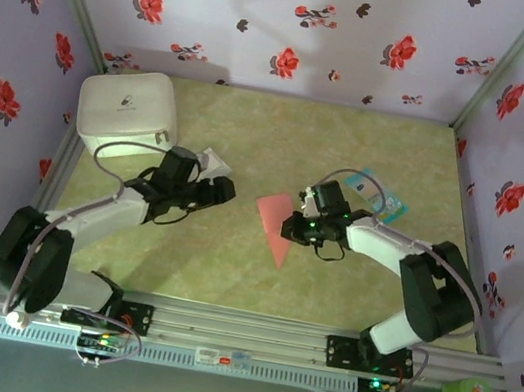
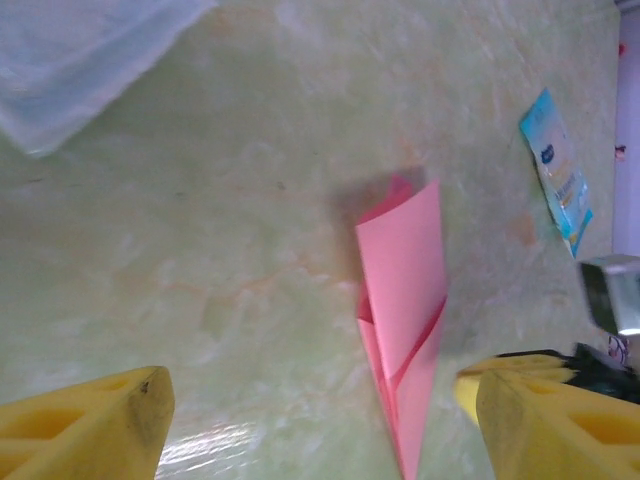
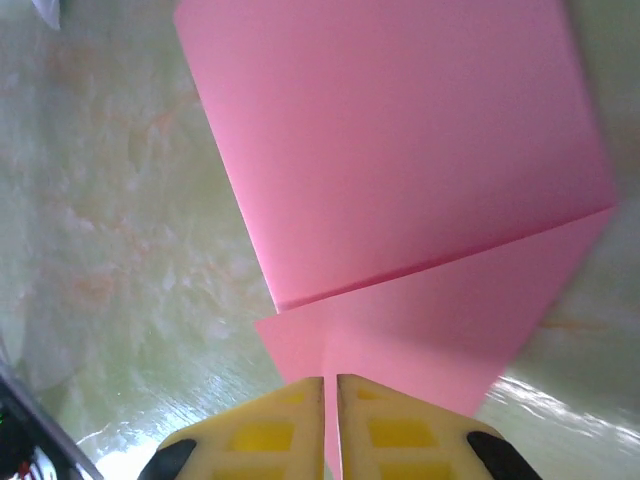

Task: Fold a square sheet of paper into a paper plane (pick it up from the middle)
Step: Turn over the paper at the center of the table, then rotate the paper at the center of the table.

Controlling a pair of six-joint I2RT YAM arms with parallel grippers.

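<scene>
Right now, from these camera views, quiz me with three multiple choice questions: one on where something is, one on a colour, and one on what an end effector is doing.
1. Relative to the pink paper, where does the teal-and-white packet lie? A underneath; B to its left; C to its right.
2. What colour are the left end effector's fingers? A yellow; B black; C red.
3. What is the right end effector doing? A standing wide open; B held nearly shut over the pink paper; C gripping the packet.

Answers: 1 C, the top view shows it right of the paper. 2 A, both show yellow in the left wrist view. 3 B, its fingers are nearly shut above the paper in the right wrist view.
</scene>
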